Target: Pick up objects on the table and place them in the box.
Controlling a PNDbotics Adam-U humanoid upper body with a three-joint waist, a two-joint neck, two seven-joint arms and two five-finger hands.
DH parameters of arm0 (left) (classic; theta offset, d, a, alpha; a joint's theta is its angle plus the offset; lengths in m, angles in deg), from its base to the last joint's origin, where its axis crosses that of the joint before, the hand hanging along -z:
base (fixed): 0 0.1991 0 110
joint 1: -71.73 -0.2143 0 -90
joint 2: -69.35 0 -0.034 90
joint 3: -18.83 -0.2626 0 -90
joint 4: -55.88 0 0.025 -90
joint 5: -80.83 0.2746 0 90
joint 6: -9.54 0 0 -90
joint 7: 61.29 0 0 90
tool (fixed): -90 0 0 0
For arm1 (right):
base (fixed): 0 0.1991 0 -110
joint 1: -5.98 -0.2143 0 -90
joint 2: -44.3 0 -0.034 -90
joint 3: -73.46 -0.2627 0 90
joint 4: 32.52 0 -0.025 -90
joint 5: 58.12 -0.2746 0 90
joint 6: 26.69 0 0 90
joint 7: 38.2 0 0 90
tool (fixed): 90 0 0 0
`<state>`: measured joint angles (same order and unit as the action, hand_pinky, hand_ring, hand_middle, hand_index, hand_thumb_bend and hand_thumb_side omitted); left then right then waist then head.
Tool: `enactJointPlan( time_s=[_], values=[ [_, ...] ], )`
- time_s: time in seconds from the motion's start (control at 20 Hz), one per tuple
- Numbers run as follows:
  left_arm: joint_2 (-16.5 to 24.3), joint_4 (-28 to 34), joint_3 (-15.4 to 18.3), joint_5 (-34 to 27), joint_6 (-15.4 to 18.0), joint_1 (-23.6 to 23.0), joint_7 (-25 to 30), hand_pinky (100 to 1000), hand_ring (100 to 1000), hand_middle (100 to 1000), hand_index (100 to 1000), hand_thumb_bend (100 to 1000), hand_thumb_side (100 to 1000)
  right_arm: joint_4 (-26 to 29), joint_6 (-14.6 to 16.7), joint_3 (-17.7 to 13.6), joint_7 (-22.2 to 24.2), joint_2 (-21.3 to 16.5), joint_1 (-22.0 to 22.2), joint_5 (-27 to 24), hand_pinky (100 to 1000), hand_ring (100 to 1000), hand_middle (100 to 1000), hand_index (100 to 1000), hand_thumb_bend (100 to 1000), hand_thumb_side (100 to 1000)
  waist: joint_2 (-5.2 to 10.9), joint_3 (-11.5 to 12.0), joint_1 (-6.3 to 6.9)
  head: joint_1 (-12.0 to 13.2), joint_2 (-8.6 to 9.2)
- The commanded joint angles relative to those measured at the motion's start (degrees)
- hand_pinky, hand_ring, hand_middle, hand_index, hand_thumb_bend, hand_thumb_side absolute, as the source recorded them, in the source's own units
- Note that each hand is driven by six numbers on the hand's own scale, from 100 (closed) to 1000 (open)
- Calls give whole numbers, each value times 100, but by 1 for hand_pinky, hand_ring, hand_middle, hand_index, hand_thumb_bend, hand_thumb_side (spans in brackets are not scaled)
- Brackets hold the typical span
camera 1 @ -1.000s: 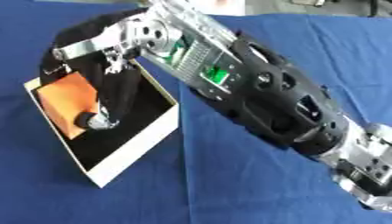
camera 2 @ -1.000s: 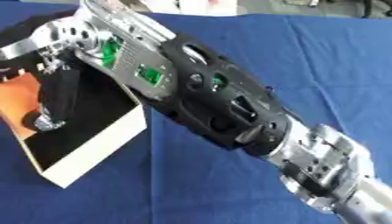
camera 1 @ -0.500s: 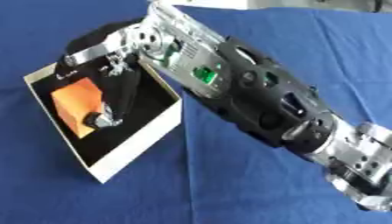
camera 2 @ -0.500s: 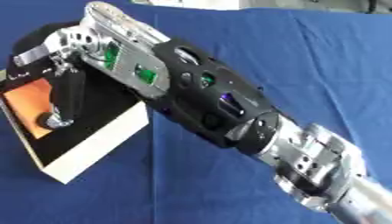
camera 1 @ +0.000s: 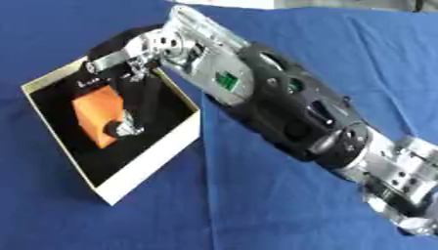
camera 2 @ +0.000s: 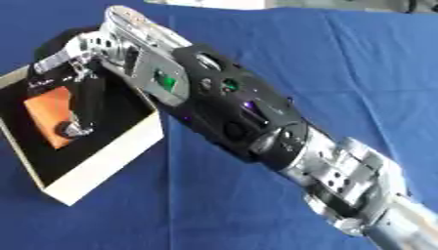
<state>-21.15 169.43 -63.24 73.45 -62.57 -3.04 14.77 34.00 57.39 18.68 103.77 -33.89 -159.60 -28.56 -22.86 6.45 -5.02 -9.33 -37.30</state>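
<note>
The right hand (camera 1: 128, 83) reaches from the lower right of the frame into the box (camera 1: 150, 161), which lies at the left on the blue desk (camera 1: 282, 44). It holds an orange block (camera 1: 90, 112) inside the box and lowers it toward the black floor, toward the left wall. One dark finger points down and its tip touches the block. The block looks stiff and light, with flat faces, so it is probably easy to pinch on two opposite sides and not fragile. The box seems to be thin card and may slide if it is pushed. The left hand does not show.
</note>
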Motion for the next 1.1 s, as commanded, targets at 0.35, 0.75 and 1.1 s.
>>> enactJointPlan(
  time_s=[0.35,0.75,1.1],
  values=[
    [23,104,-12,-31,-11,100,44,467,470,512,673,100,681,-589,721,-325,-1,166,-73,644,818,885,789,865,100,389,65,54,32,-64,14],
    [13,104,-14,-23,-46,83,59,468,469,511,673,100,684,-559,1274,-439,-276,157,-150,1332,867,933,876,943,351,527,77,31,50,-74,21],
    [7,104,-15,-25,-61,72,72,468,469,510,674,100,683,-523,1535,-489,-392,178,-177,1720,874,934,875,962,406,541,109,-3,72,-90,37]
  ],
)
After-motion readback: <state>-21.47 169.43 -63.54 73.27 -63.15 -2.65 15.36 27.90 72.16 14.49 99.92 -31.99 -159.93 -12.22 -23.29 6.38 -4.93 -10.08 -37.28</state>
